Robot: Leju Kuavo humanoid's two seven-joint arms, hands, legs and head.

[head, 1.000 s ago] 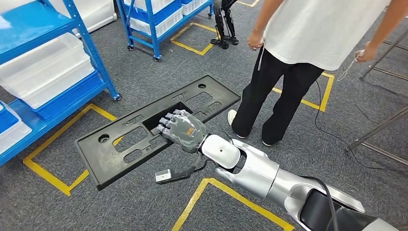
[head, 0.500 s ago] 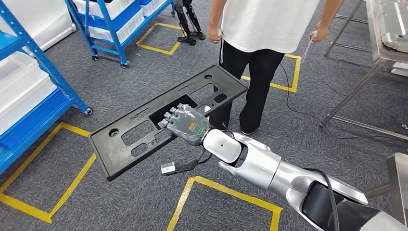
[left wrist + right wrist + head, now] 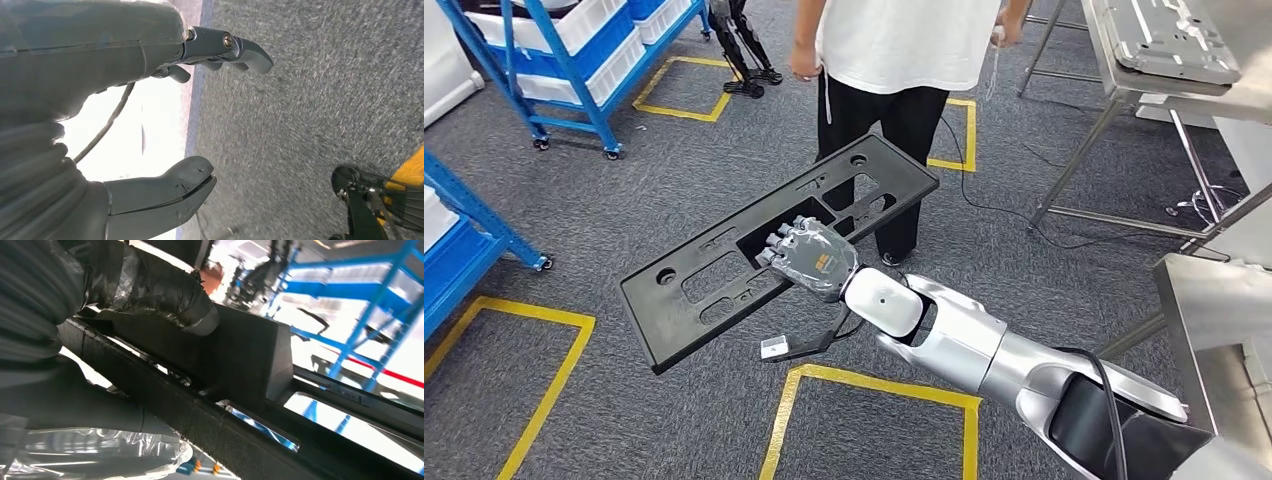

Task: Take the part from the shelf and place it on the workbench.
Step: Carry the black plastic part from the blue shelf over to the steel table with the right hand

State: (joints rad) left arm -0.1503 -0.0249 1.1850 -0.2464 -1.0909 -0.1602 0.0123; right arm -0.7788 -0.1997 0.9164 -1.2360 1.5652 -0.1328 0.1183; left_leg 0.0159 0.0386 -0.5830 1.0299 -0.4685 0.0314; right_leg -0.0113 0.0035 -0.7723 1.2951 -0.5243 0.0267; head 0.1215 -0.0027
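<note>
Your right hand (image 3: 812,262) grips the long black part (image 3: 724,275) mid-length; the desk (image 3: 1214,310) sits well to the right of that hand.

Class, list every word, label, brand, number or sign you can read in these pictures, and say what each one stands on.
None can be read.
Right hand, gripping the black part: a small orange mark on its back, too small to read.
Black part: moulded shapes, no legible lettering.
Workbench: no text visible.
</note>
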